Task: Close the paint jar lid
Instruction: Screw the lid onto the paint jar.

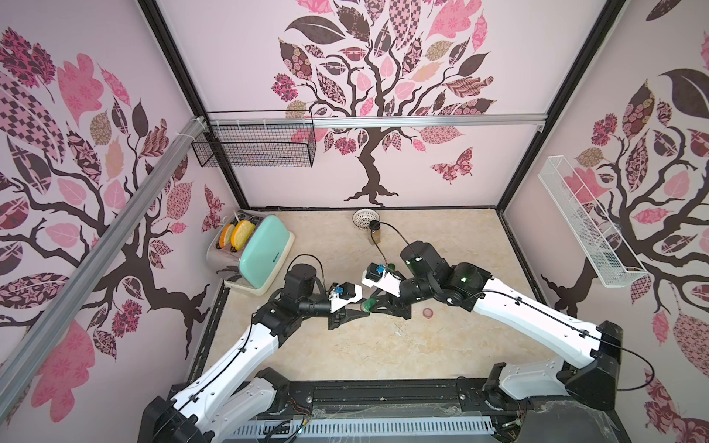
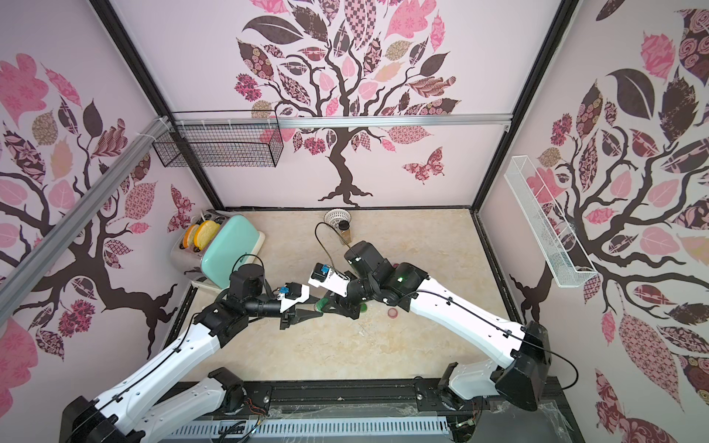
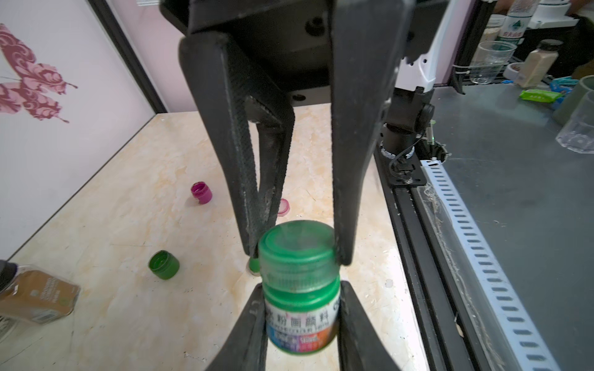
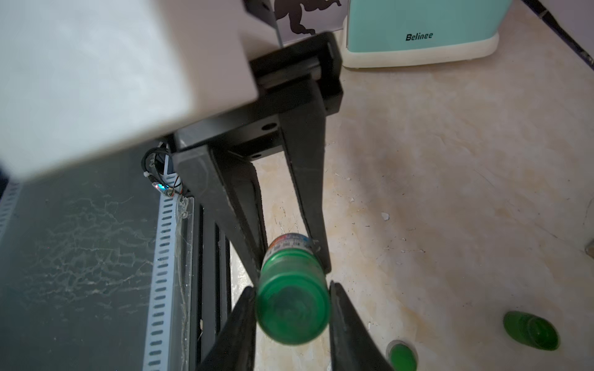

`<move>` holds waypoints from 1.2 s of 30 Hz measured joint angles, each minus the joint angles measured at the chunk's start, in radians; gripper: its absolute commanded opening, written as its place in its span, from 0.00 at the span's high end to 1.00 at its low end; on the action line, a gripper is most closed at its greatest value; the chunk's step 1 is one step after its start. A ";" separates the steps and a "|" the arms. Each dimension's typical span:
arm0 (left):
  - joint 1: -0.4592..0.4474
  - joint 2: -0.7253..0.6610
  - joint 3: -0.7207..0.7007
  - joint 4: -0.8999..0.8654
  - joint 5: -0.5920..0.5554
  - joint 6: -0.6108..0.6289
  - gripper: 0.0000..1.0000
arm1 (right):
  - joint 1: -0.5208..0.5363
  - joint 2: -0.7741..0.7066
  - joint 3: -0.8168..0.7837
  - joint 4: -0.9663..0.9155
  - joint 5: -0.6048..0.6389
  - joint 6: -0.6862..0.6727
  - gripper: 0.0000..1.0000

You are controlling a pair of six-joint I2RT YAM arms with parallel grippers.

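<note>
A small green paint jar [image 3: 300, 324] with a printed label is held above the table at mid-workspace, seen in both top views [image 1: 367, 305] [image 2: 320, 305]. My left gripper [image 3: 302, 289] is shut on the jar's body, one finger on each side of the label. The translucent green lid [image 3: 297, 249] sits on the jar's neck. My right gripper [image 4: 292, 287] is shut on that lid [image 4: 292, 310] from the opposite side. In the top views the two grippers [image 1: 362, 309] [image 1: 373, 303] meet tip to tip around the jar.
On the table lie an open green jar [image 3: 164, 265], an open pink jar [image 3: 201, 192], a loose green lid [image 4: 401, 356] and a pink lid [image 1: 428, 313]. A spice bottle [image 1: 375, 232] and white strainer [image 1: 365, 218] stand at the back, a mint toaster [image 1: 264, 251] back left.
</note>
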 measured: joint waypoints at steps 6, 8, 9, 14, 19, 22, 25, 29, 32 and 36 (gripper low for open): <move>0.004 -0.045 -0.028 0.028 -0.118 -0.002 0.80 | 0.033 0.040 0.041 0.018 0.144 0.362 1.00; 0.005 -0.056 -0.031 0.042 -0.151 -0.002 0.80 | 0.036 0.054 0.060 0.021 0.170 0.494 1.00; 0.005 -0.063 -0.034 0.050 -0.167 -0.002 0.80 | 0.037 0.059 0.066 0.024 0.178 0.568 1.00; 0.005 -0.082 -0.048 0.055 -0.208 0.000 0.80 | 0.053 0.077 0.075 0.032 0.219 0.871 1.00; 0.005 -0.084 -0.054 0.049 -0.229 0.002 0.80 | 0.055 0.096 0.080 0.032 0.224 1.129 0.99; 0.005 -0.084 -0.055 0.045 -0.238 0.003 0.80 | 0.055 0.105 0.084 0.032 0.213 1.228 0.97; 0.005 -0.084 -0.055 0.033 -0.244 0.005 0.80 | 0.054 0.114 0.087 0.030 0.199 1.289 0.92; 0.005 -0.084 -0.056 0.024 -0.248 0.005 0.80 | 0.054 0.128 0.101 0.015 0.198 1.307 0.82; 0.005 -0.085 -0.056 0.025 -0.248 0.005 0.80 | 0.055 0.128 0.106 0.007 0.201 1.301 0.74; 0.005 -0.087 -0.056 0.037 -0.243 0.005 0.80 | 0.051 0.125 0.121 -0.013 0.212 1.262 0.56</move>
